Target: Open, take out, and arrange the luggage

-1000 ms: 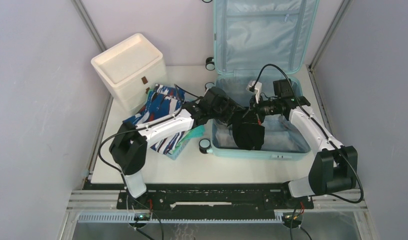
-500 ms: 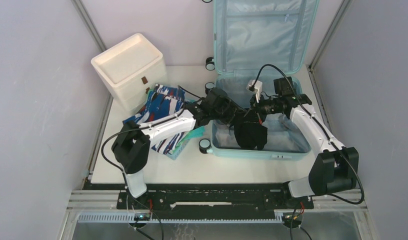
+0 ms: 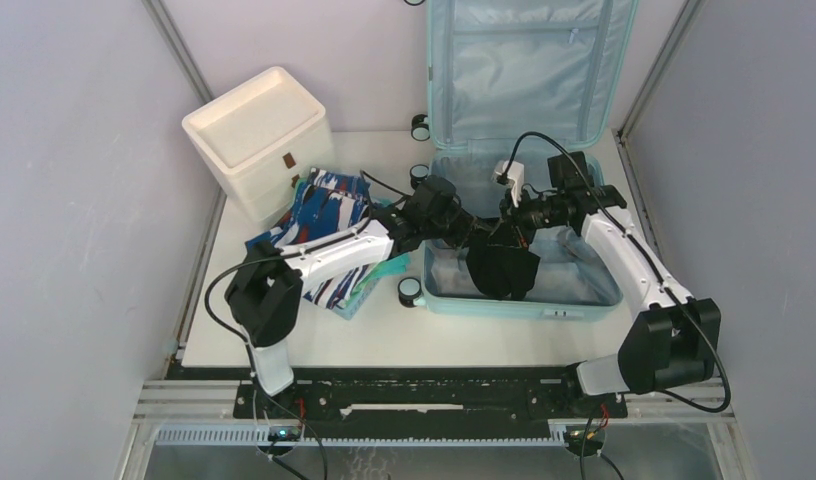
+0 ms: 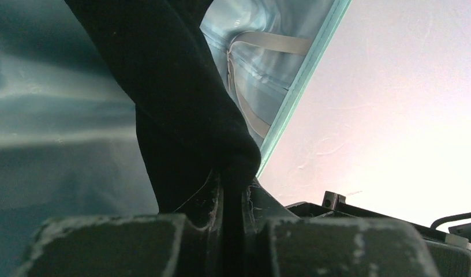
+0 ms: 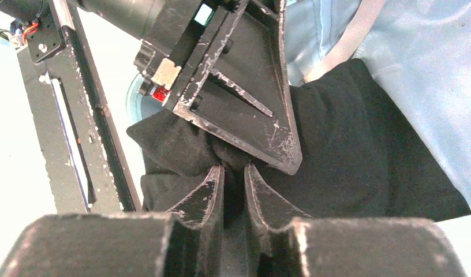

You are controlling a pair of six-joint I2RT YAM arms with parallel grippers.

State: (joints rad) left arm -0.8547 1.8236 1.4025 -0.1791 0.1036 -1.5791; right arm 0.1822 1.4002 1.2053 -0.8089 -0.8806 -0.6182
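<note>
Here: soft black garment [image 3: 502, 270] bunched over luggage [image 3: 524, 308] (hard pale-blue shell, smooth lining), centre frame; left fingers [image 4: 216, 222] clenched on its fold, right fingers [image 5: 217, 187] pinching same cloth; rim close below.

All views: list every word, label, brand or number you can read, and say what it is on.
No readable text in any view.
Luggage, cloth, box: no print shows.
Pale tag on the left gripper: too small and blurred to read.
</note>
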